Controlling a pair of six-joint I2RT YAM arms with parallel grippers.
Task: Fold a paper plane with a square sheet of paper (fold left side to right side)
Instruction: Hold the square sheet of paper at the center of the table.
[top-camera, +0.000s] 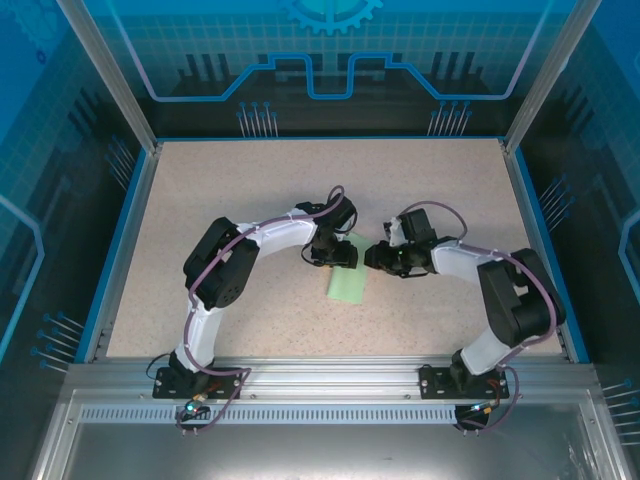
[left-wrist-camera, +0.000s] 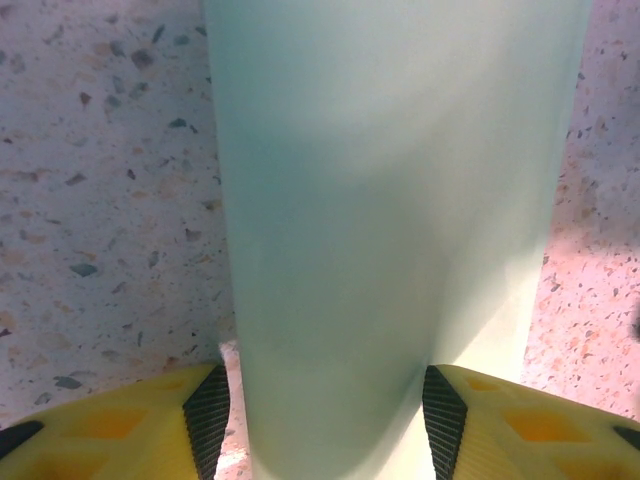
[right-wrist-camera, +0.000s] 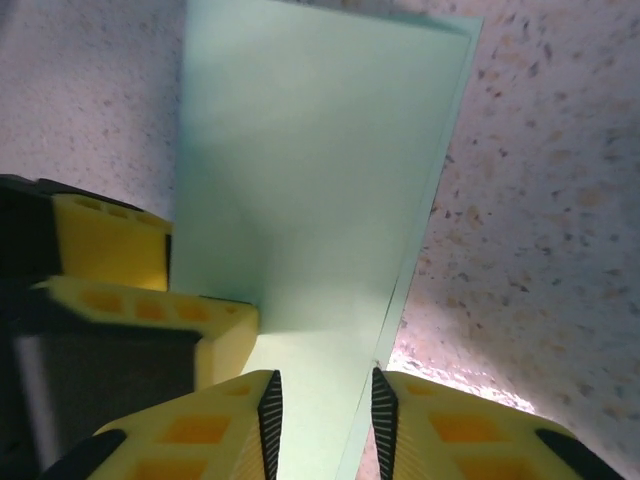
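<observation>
From above, the folded square sheet of paper lies mid-table between the left gripper and right gripper; left wrist: its fingers stand apart, straddling the strip; right wrist: fingers narrowly apart, flanking the sheet's end.

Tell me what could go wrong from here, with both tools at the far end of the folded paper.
1. The right tool has the layers of the square sheet of paper between close-set fingers; a pinch could drag the top layer and worsen the slightly offset edges.
2. The left tool straddles the strip right beside it; the two might collide.
</observation>
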